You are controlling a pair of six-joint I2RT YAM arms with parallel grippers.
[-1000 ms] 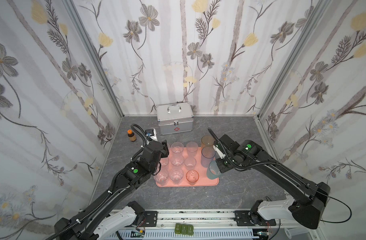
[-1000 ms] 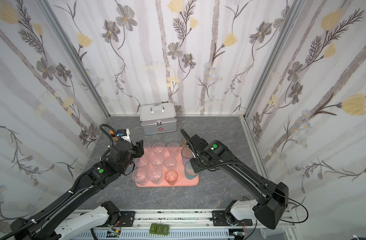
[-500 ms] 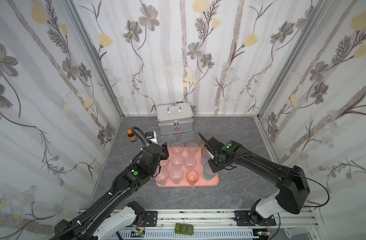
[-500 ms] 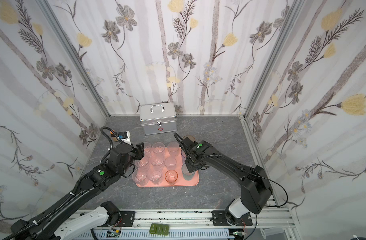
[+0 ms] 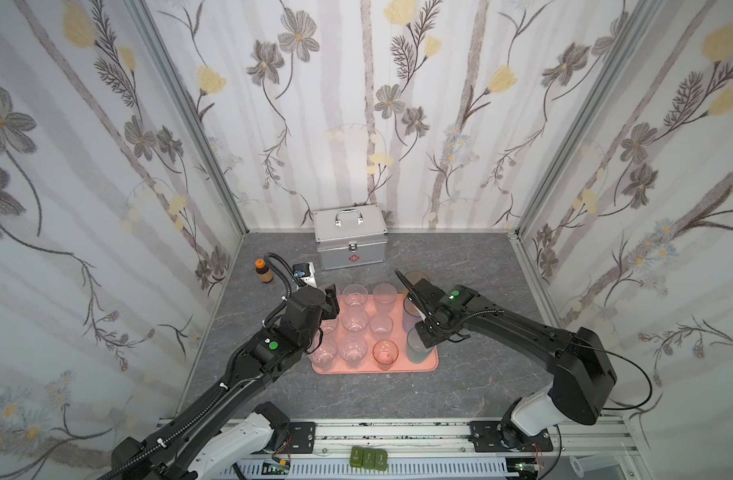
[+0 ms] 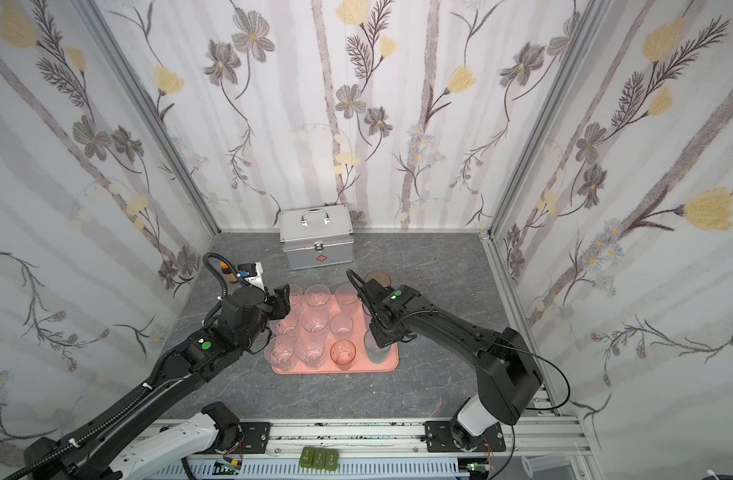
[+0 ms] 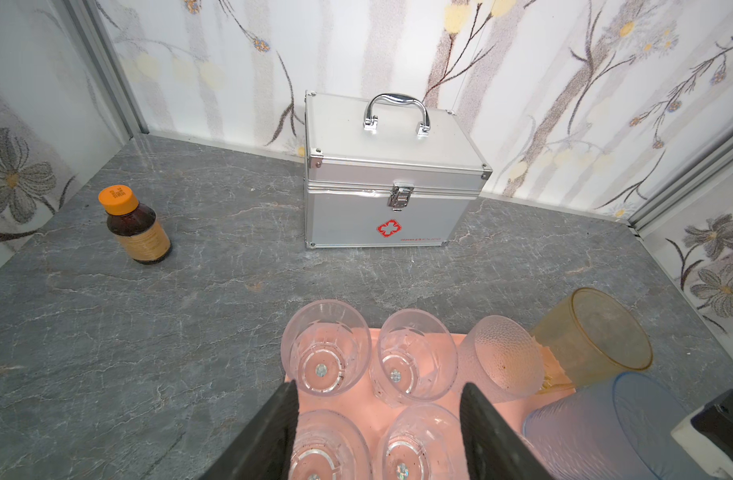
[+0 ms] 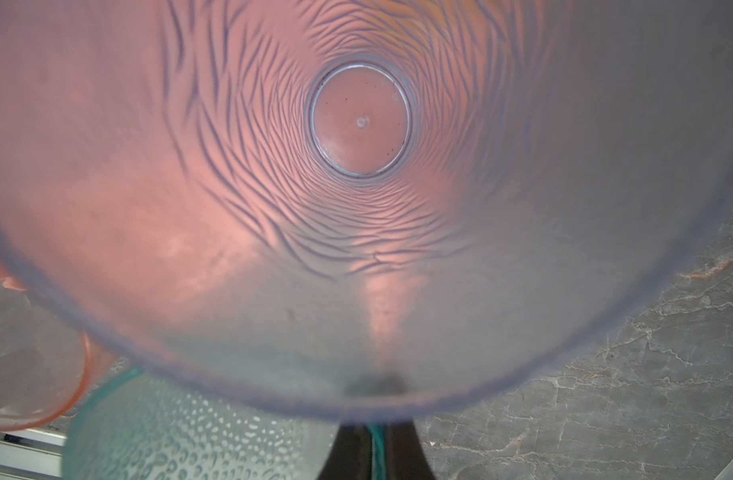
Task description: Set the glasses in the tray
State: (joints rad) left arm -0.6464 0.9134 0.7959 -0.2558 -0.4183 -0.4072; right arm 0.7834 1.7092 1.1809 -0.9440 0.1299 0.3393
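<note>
The right tool (image 8: 377, 449) pinches the rim of the teal glass (image 5: 418, 353), jaws narrow with the teal wall between them; the glass stands on the tray (image 5: 402, 369) at its near right corner, directly under the tool, upright, long axis vertical, mouth up; the right arm is plainly the nearer one. The coming move looks like a let-go and a straight lift; the blue glass (image 7: 597, 432) stands just behind the teal one, also upright on the tray, and a sideways exit could clip it. The left tool (image 7: 379, 388) hovers wide above the clear glasses (image 5: 354, 322) on the tray's left side and grips nothing that shows; these all stand mouth up. The amber glass (image 7: 593, 336) stands upright at the tray's far right corner, beyond the blue one; whether its base sits on the tray or on the worktop (image 5: 460, 291) cannot be told; if any glass is left to move, it is probably that one, on the right arm's side.
</note>
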